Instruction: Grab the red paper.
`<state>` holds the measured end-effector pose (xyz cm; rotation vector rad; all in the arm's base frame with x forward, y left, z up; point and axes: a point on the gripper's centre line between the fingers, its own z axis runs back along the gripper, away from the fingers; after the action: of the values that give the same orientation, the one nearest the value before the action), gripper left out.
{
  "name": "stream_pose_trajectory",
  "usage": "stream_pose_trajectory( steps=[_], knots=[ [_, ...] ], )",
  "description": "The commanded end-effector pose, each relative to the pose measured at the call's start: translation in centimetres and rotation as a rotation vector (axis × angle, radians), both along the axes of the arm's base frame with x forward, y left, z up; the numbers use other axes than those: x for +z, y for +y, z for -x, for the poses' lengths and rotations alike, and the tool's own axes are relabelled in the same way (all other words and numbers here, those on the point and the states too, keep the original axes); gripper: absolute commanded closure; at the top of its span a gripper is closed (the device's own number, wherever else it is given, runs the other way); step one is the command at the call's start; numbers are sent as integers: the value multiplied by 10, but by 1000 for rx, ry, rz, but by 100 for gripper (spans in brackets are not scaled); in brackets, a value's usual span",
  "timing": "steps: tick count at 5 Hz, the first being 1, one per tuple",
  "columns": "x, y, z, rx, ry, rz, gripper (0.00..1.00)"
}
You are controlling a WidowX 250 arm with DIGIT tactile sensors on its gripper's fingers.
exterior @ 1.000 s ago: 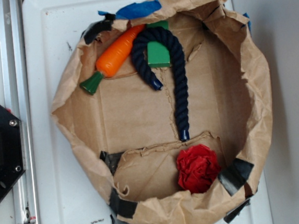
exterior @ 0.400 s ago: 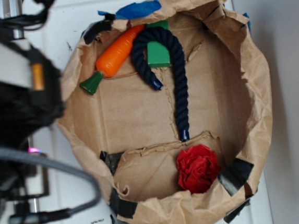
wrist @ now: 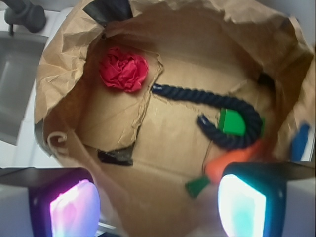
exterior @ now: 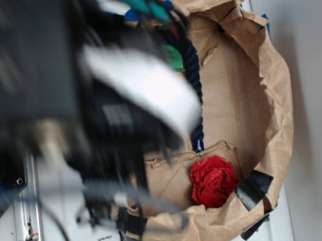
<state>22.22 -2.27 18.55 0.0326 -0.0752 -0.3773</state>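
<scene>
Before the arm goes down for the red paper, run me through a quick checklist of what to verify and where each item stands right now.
1. Target located: the red paper lies inside the brown paper bag, near its wall. Ok.
2. Nothing covering it: fully exposed in both views. Ok.
3. Clear of neighbours: the dark blue rope ends close by but apart from it; the orange toy carrot is farther off. Ok.
4. End effector open: fingers wide apart in the wrist view, nothing between them. Ok.
5. Aligned over the target: the paper sits far from the fingers. Not ok.
6. Height above the bag floor: cannot tell.
</scene>
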Motion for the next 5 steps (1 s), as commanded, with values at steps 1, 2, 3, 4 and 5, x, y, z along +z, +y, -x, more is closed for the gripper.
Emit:
stream_pose_trajectory(
  steps=[1,2,3,4,5],
  knots=[
    [4,-1,-11,-90,-148,-13,0],
    [12,14,-11,-123,-199,51,0],
    [17,37,-13,-191,-283,91,0],
    [13,50,-23,-187,-279,118,0],
    [-11,52,-41,-231,-213,138,0]
  ],
)
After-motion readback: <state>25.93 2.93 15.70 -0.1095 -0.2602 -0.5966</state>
